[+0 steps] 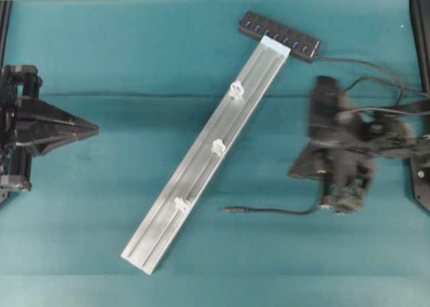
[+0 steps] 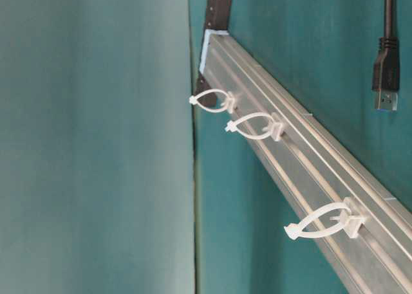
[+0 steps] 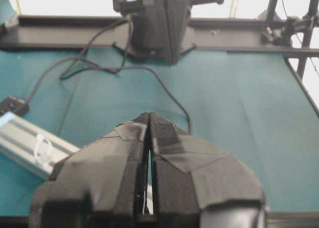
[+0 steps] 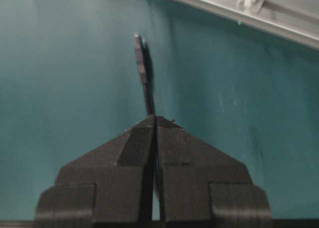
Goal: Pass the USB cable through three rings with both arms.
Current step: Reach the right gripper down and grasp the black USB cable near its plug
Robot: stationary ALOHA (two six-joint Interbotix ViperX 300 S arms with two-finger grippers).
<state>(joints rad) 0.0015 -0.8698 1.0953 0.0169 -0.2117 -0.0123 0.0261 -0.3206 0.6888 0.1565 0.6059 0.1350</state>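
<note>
Three rings [image 1: 218,146] sit spaced along the rail [image 1: 168,226], all unthreaded. USB cable [image 1: 269,211] lies on the surface right of the rail, plug end pointing at it. Right pincer [image 4: 155,119] is closed on the cable a short way behind the plug; left pincer [image 1: 95,127] is closed on nothing, well apart. Cord looks light and floppy, so prob. best gripped near the stiff plug, w/ little overhang
</note>
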